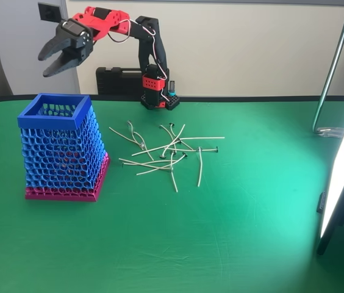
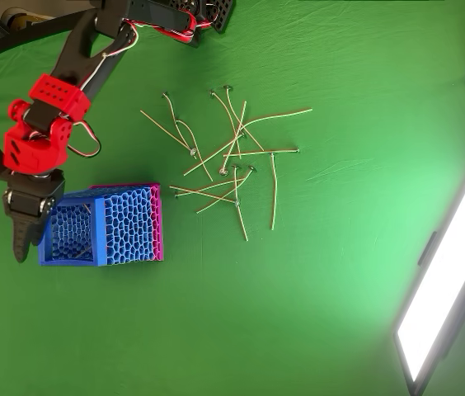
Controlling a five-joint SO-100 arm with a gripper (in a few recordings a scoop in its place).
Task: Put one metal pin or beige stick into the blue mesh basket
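Hovering above blue mesh basket (image 1: 62,149), gripper (image 1: 55,63) spread, empty; sticks (image 1: 166,152) well apart on table.

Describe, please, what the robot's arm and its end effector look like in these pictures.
The arm mixes glossy red printed brackets with black links, with white and red cables looping beside the joints. It rises from a black and red base. The end effector has two tapered black fingers below a red housing.

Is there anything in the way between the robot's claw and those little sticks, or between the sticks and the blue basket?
Nothing visible blocks either path. The end effector hangs open in the air above the blue mesh basket, holding nothing. The sticks lie scattered on the green table to the right of the basket in the fixed view, with bare cloth between. The basket's top is open.
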